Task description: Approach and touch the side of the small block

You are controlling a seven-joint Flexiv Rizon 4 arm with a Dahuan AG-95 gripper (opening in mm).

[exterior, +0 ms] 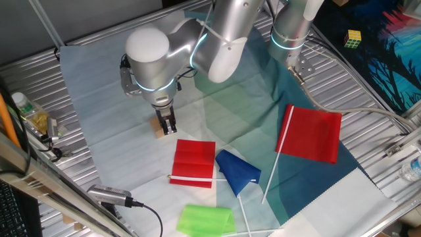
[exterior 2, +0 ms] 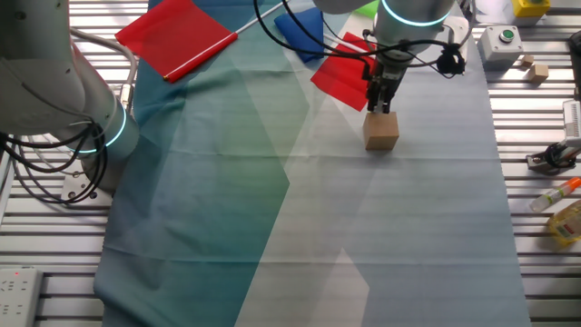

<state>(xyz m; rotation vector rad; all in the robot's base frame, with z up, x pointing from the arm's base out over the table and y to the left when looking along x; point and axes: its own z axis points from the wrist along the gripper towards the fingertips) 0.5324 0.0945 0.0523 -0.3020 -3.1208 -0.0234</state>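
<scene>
The small block (exterior 2: 381,132) is a tan wooden cube on the pale cloth. In one fixed view the small block (exterior: 158,129) is partly hidden behind my fingers. My gripper (exterior: 170,126) points straight down, with its fingers close together and holding nothing. Its tips are level with the block's top, at its edge that faces the red cloth. In the other fixed view my gripper (exterior 2: 381,104) stands right at the block's far upper edge.
A folded red cloth (exterior: 193,162), a blue flag (exterior: 237,171), a green cloth (exterior: 205,219) and a large red flag (exterior: 314,133) lie near the block. A puzzle cube (exterior: 353,39) sits far right. A second arm's base (exterior 2: 86,109) stands at the left.
</scene>
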